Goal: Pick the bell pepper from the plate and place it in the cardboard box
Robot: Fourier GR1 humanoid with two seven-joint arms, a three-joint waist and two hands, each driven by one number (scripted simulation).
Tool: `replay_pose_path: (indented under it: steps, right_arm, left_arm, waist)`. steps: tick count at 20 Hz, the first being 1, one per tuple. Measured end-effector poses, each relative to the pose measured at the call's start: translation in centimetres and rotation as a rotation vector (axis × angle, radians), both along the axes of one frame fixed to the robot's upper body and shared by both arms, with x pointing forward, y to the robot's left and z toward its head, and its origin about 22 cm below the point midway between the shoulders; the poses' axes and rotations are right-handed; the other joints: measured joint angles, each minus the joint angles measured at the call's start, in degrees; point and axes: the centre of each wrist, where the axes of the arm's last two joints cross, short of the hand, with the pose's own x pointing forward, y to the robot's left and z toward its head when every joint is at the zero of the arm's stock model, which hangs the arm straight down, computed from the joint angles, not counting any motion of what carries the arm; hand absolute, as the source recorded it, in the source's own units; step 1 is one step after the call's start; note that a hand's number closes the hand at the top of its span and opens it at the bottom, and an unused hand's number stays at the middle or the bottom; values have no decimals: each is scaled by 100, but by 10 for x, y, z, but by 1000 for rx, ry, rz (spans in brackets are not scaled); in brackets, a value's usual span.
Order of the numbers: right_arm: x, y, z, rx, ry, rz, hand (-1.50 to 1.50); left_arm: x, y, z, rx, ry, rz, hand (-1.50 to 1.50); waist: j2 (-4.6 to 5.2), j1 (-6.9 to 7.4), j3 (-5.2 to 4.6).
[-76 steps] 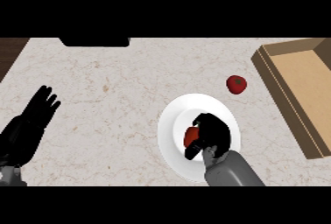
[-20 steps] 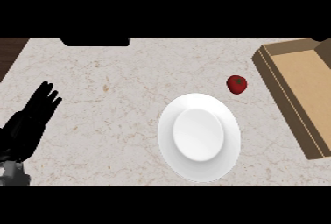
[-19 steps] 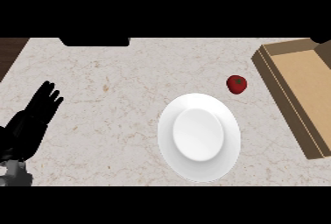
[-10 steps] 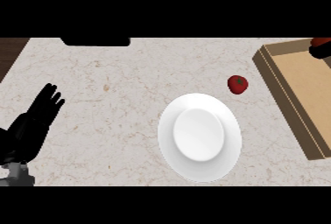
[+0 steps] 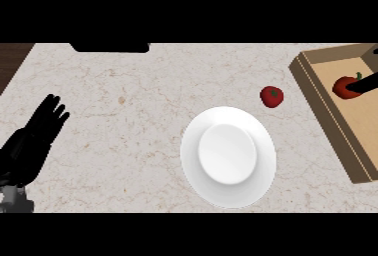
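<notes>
A pale, marbled bench [image 5: 133, 100] is seen from above. A white plate [image 5: 229, 156] is set on it slightly toward 4 o'clock from the middle. A small red fruit [image 5: 272, 96] is laid on the bench at 1 o'clock from the plate, apart from it. A cardboard box [image 5: 325, 107] is placed at the 3 o'clock edge, just beside the fruit. A dark object [image 5: 111, 47] is found at the 12 o'clock edge

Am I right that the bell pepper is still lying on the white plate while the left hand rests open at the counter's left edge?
Not quite: the head view shows the white plate bare, and the bell pepper is inside the cardboard box. The left hand does rest open at the counter's left edge.
</notes>
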Motion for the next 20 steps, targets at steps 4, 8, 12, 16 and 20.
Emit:
replay_pose_path:
  steps: [4,8,12,16,20]
  right_arm:
    - [-2,1,-12,34,-88,45,-150]
    - [-4,-1,-1,115,-317,2,-150]
    - [-12,-8,4,206,-513,-65,-150]
    - [-31,-27,10,273,-640,-109,-150]
    - [-61,-55,15,319,-709,-153,-150]
  left_arm:
    - [4,3,-5,2,5,6,0]
    - [1,2,-2,-2,9,13,0]
    - [-2,2,-3,-3,11,21,0]
    - [-3,0,-4,-1,12,31,0]
    - [-5,2,2,-2,11,27,0]
  waist:
    - [-2,-24,-1]
    - [-20,-47,4]
    - [-37,-86,0]
    - [-47,-127,-3]
    - [-49,-139,-5]
